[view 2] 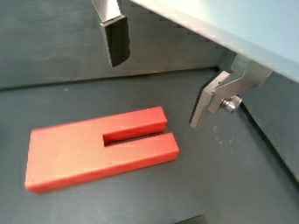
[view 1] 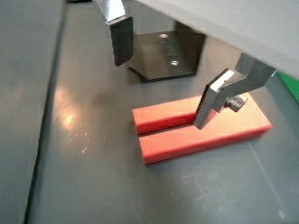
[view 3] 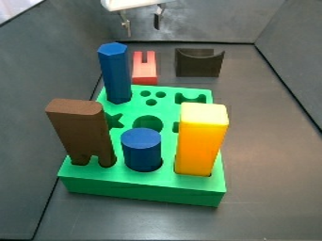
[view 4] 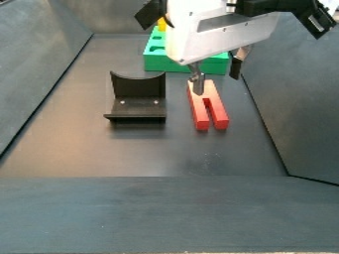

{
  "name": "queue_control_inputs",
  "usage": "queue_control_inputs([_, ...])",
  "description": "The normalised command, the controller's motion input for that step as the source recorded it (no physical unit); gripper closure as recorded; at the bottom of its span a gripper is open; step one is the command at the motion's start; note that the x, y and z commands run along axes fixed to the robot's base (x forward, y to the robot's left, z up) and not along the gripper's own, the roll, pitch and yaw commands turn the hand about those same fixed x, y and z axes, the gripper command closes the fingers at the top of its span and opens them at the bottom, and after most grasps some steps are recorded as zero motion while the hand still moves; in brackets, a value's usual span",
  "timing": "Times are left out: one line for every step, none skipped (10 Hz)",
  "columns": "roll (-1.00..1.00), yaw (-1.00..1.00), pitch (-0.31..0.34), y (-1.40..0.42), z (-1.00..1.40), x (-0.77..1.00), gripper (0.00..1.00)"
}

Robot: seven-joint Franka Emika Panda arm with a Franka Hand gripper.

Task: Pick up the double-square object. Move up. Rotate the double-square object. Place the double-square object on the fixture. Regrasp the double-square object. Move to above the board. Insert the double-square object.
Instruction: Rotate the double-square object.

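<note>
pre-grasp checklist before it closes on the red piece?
1. Gripper open: ok, fingers spread, nothing between them.
2. Double-square object lying flat on the floor, free: ok.
3. Fingers straddling it: not ok yet; in the first wrist view one finger is over the piece, the other hangs above bare floor.
4. Height: not ok yet; the pads are not low enough.
5. Fixture clear of the piece: ok, it stands apart.
6. Board slot free: cannot tell which hole is meant.

Double-square object (view 2: 87,156): red, slotted, flat on floor beside fixture (view 4: 135,97).
</note>
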Motion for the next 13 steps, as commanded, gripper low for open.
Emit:
queue_control_inputs([0.0, 1.0, -0.005, 0.0, -0.04, 0.04, 0.0])
queue_control_inputs([0.0, 1.0, -0.005, 0.0, -0.04, 0.04, 0.0])
queue_control_inputs([0.0, 1.0, -0.006, 0.0, -0.04, 0.04, 0.0])
queue_control_inputs([0.0, 1.0, -0.006, 0.0, -0.04, 0.04, 0.0])
queue_control_inputs([0.0, 1.0, -0.006, 0.0, -0.04, 0.04, 0.0])
queue_control_inputs([0.0, 1.0, -0.006, 0.0, -0.04, 0.04, 0.0])
queue_control_inputs([0.0, 1.0, -0.006, 0.0, -0.04, 0.04, 0.0])
queue_control_inputs([0.0, 1.0, -0.007, 0.0, -0.04, 0.04, 0.0])
queue_control_inputs([0.0, 1.0, -0.007, 0.0, -0.04, 0.04, 0.0])
queue_control_inputs([0.0, 1.0, -0.007, 0.0, -0.03, 0.04, 0.0])
queue_control_inputs([0.0, 1.0, -0.007, 0.0, -0.03, 0.04, 0.0])
queue_control_inputs([0.0, 1.0, -0.008, 0.0, -0.03, 0.04, 0.0])
queue_control_inputs([0.0, 1.0, -0.008, 0.0, -0.03, 0.04, 0.0])
